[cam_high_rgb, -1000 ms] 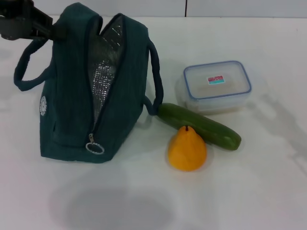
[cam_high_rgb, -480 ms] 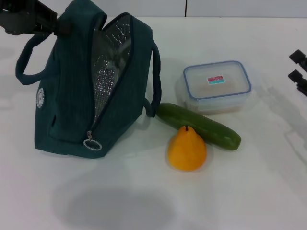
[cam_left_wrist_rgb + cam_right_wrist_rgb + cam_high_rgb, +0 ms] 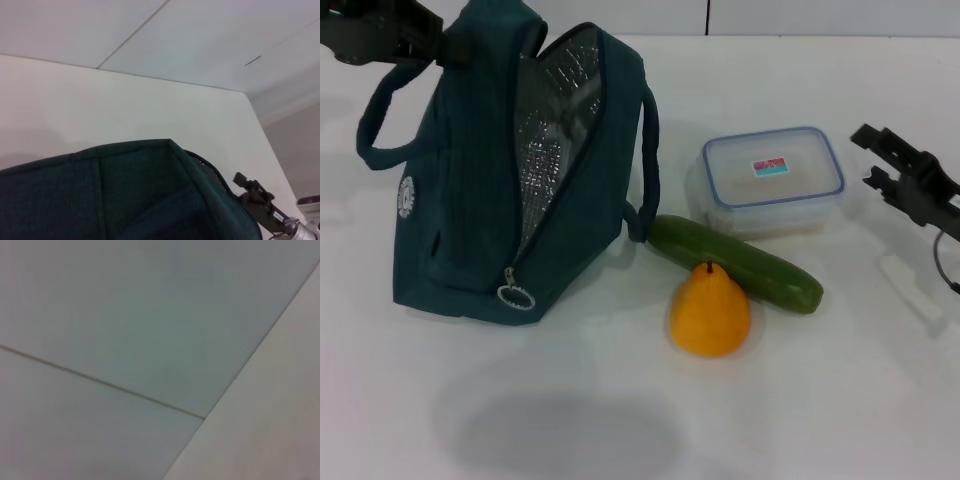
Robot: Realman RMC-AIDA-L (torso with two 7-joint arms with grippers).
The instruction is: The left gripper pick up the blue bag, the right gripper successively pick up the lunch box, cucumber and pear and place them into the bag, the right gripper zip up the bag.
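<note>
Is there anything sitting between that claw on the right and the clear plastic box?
Nothing visible does. The right gripper hangs beside the lunch box, with only bare table between them. The cucumber and pear lie on the box's near side, off that line.

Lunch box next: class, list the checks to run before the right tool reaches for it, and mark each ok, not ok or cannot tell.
1. Blue bag mouth unzipped, foil lining showing: ok.
2. Left tool holds the bag's top edge: cannot tell, contact is hidden.
3. Lunch box lid on, nothing resting on top: ok.
4. Right tool open, beside the box and not touching it: ok.
5. Cucumber clear of the box: cannot tell, it lies very close to the near side.
6. Pear upright against the cucumber, clear of the box: ok.
</note>
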